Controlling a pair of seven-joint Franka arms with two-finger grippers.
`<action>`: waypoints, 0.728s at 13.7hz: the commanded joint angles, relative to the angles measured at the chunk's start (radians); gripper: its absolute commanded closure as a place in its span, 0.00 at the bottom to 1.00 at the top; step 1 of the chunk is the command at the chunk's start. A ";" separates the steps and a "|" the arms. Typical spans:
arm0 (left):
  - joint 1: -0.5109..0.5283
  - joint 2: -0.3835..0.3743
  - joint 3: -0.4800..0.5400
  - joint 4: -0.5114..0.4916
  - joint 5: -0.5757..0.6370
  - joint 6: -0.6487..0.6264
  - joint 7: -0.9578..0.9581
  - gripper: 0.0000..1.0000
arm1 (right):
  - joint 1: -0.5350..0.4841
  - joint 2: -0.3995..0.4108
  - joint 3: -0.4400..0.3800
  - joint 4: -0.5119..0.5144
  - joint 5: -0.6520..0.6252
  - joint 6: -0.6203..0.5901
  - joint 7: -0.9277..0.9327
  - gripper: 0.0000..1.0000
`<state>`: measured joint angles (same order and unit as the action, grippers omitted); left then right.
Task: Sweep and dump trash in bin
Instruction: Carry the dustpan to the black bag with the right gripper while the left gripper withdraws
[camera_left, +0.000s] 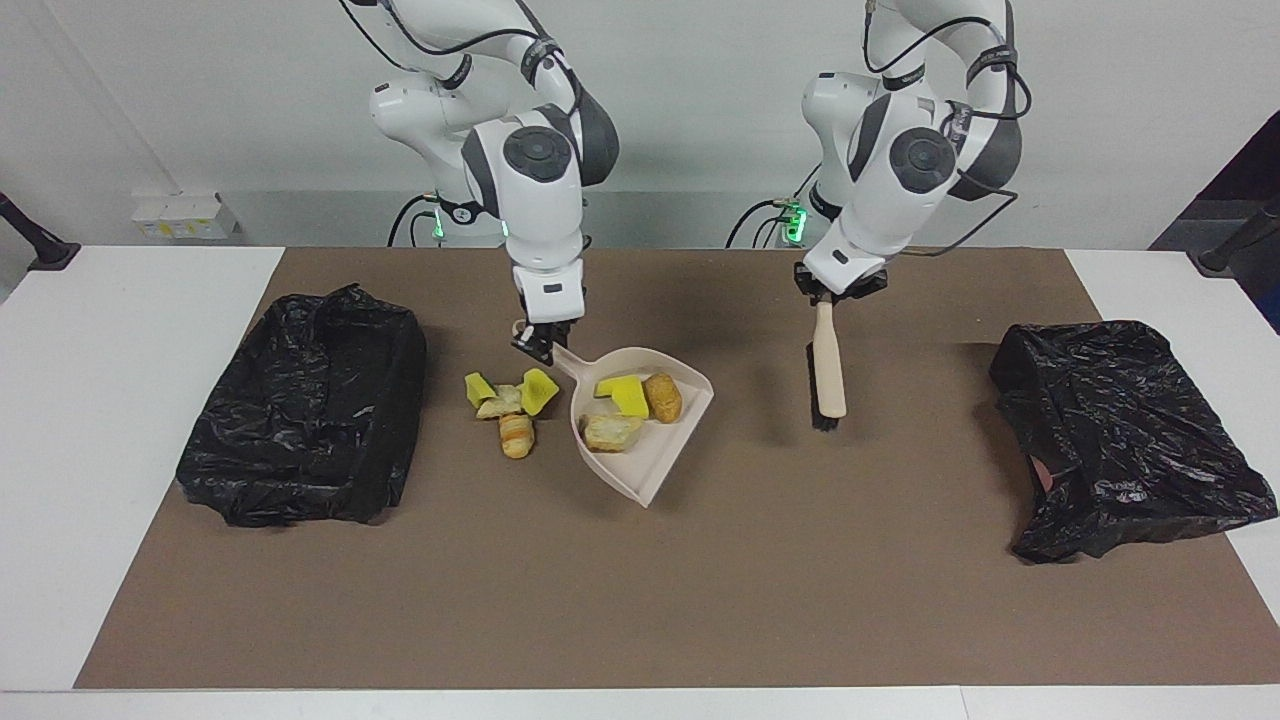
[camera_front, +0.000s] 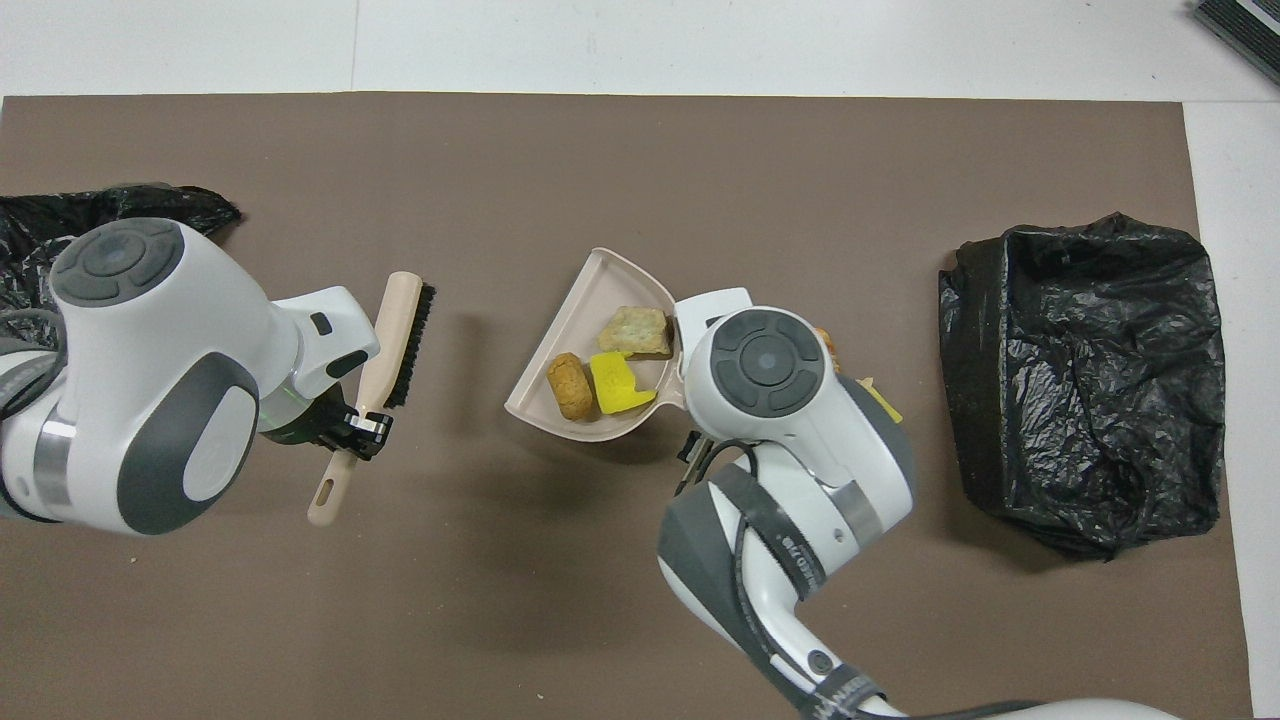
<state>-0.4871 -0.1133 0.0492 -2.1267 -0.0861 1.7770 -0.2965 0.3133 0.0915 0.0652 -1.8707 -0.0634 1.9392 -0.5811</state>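
Facing view: right gripper (camera_left: 541, 341) is clamping the dustpan (camera_left: 655, 455) by its handle, the pan raised and carrying three scraps (camera_left: 633, 398). Four scraps (camera_left: 510, 405) are lying on the brown mat (camera_left: 640, 600), between pan and black bin (camera_left: 305, 408). Left gripper (camera_left: 838, 287) is gripping the brush (camera_left: 828, 370), hanging bristles-down.

Overhead view: the second black bag (camera_front: 60, 220) is sitting at the left arm's end.
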 joint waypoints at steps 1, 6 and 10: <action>-0.127 -0.120 0.006 -0.166 -0.003 0.125 -0.206 1.00 | -0.007 -0.062 -0.114 -0.004 0.056 -0.054 -0.112 1.00; -0.376 -0.109 0.006 -0.280 -0.003 0.283 -0.548 1.00 | -0.005 -0.090 -0.316 -0.004 0.068 -0.106 -0.322 1.00; -0.566 -0.106 0.005 -0.363 -0.006 0.393 -0.665 1.00 | -0.017 -0.087 -0.464 -0.011 0.060 -0.092 -0.550 1.00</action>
<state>-0.9725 -0.1847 0.0350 -2.4161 -0.0863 2.0978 -0.9230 0.3056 0.0127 -0.3595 -1.8742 -0.0191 1.8441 -1.0313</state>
